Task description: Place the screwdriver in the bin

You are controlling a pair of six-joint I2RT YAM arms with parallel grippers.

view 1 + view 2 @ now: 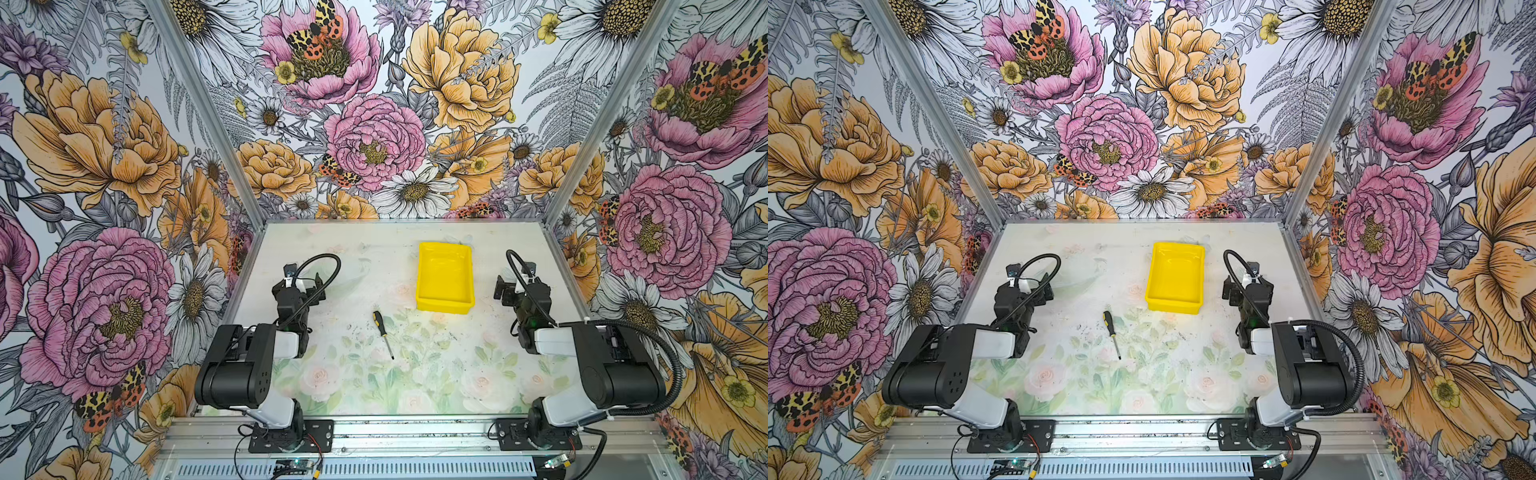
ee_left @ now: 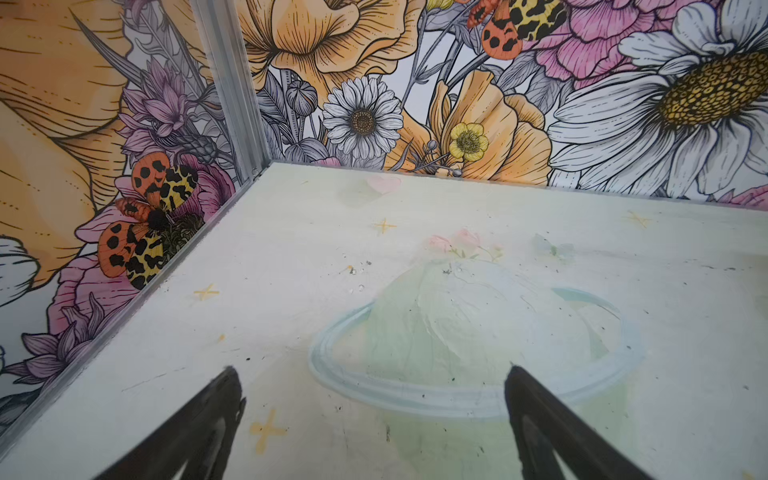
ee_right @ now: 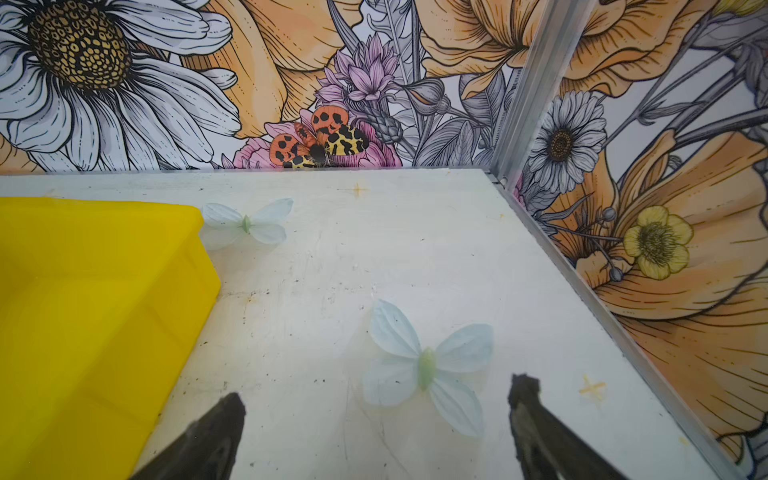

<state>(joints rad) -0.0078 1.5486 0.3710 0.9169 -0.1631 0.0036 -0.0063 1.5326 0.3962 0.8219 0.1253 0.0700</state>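
Both top views show the screwdriver (image 1: 383,334) flat on the table (image 1: 357,257), near the bin (image 1: 444,306) but apart from it. The right wrist view shows part of the bin and bare table, the left wrist view only table. Both arms sit folded back. The left gripper (image 2: 372,374) and right gripper (image 3: 376,395) gape wide, holding nothing, with open table around the screwdriver

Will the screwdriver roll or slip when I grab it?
Likely stiff: the screwdriver has a thin metal shaft. Its rounded handle lies flat on the table, so a nudge may roll it. Probably light: slim, shorter than the bin.
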